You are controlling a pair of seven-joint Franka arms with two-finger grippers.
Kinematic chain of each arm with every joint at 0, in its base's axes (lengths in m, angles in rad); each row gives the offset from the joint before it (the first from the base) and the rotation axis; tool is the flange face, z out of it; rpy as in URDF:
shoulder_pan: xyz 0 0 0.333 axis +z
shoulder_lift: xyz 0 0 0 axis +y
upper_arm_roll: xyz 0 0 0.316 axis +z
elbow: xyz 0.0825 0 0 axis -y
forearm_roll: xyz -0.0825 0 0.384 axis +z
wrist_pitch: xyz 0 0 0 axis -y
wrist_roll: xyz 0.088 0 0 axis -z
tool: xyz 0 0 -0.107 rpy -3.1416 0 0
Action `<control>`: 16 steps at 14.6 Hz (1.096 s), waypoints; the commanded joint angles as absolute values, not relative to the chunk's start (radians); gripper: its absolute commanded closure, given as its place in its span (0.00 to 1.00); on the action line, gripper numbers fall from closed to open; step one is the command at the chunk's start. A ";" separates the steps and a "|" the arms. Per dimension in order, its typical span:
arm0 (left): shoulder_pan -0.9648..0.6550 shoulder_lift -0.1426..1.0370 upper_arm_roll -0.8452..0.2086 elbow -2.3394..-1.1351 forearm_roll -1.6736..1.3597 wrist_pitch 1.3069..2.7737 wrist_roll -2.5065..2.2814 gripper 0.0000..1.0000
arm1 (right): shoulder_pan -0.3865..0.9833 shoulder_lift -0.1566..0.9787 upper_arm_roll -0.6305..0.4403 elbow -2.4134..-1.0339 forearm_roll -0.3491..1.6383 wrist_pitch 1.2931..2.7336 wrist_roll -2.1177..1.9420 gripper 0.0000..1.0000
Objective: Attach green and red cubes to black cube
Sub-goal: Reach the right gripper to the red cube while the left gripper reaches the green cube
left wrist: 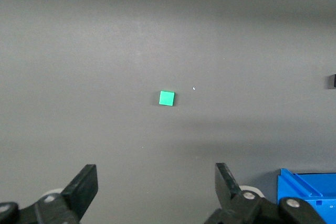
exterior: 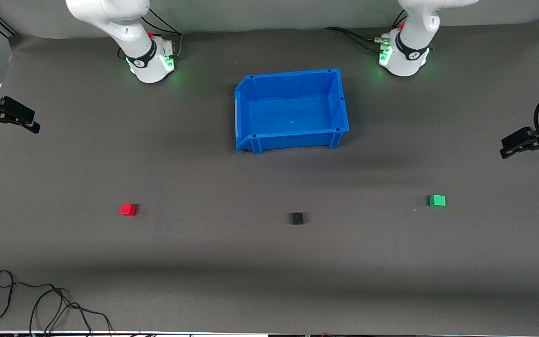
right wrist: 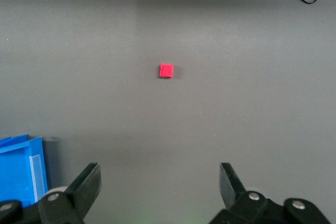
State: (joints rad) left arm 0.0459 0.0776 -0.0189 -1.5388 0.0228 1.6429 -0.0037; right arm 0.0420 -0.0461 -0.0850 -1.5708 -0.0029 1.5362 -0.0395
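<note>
The black cube (exterior: 296, 218) sits on the grey mat near the middle, nearer the front camera than the blue bin. The red cube (exterior: 127, 209) lies toward the right arm's end; it also shows in the right wrist view (right wrist: 166, 70). The green cube (exterior: 437, 201) lies toward the left arm's end; it also shows in the left wrist view (left wrist: 167, 98). My left gripper (exterior: 508, 149) hangs open and empty at the left arm's end, up over the mat (left wrist: 156, 184). My right gripper (exterior: 33, 125) hangs open and empty at the right arm's end (right wrist: 160, 184).
An empty blue bin (exterior: 251, 93) stands between the two arm bases, farther from the front camera than the cubes. A black cable (exterior: 40, 299) lies coiled at the near edge toward the right arm's end.
</note>
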 commanded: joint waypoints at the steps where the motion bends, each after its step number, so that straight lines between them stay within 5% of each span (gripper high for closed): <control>1: 0.038 0.040 -0.020 -1.572 0.020 1.664 0.003 0.01 | 0.032 -0.051 -0.077 -1.566 -0.008 1.534 -0.057 0.00; 7: 0.037 0.006 -0.021 -1.623 0.018 1.703 -0.002 0.01 | 0.034 -0.046 -0.075 -1.566 -0.011 1.540 -0.067 0.00; 12: 0.051 0.083 -0.012 -1.704 0.021 1.785 -0.020 0.00 | 0.043 0.090 -0.078 -1.467 -0.009 1.511 -0.074 0.00; 16: 0.152 0.118 -0.011 -1.752 0.020 1.827 -0.020 0.00 | 0.044 0.095 -0.080 -1.454 -0.012 1.509 -0.067 0.00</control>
State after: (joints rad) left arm 0.1014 0.1225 -0.0093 -1.7316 0.0233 1.8166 -0.0115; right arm 0.0435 0.0852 -0.0801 -1.4931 -0.0028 1.5347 -0.0513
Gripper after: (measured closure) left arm 0.000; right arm 0.000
